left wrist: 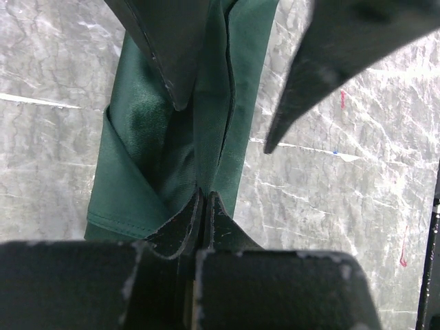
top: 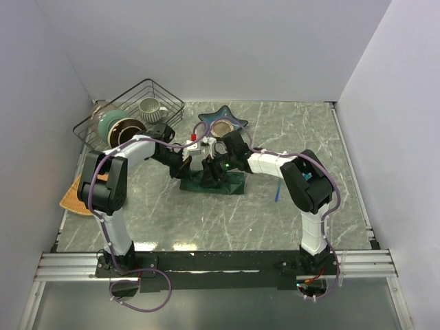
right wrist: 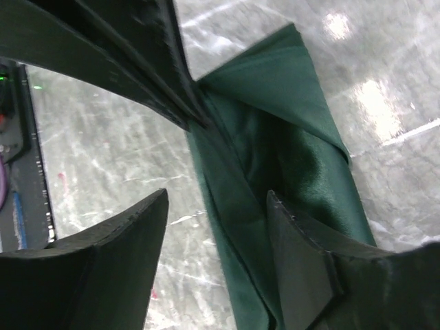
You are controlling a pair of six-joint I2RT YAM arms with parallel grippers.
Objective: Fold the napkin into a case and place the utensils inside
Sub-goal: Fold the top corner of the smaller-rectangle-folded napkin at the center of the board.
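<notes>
The dark green napkin [top: 231,184] lies folded into a long narrow strip on the marble table, between the two arms. My left gripper [left wrist: 203,196] is shut on a raised fold of this cloth [left wrist: 137,161] at one end. My right gripper [right wrist: 216,204] is open and faces it. One of its fingers [right wrist: 302,261] rests on the cloth [right wrist: 295,137] and the other hangs over bare table, so the strip's long edge lies between them. In the top view both grippers, left [top: 187,168] and right [top: 215,170], meet over the napkin. A blue utensil [top: 277,192] lies to its right.
A star-shaped blue dish [top: 237,122] holding a small cup sits just behind the grippers. A wire basket [top: 130,93] with mugs stands at the back left. An orange-tan mat [top: 72,198] lies at the left edge. White walls close in the table.
</notes>
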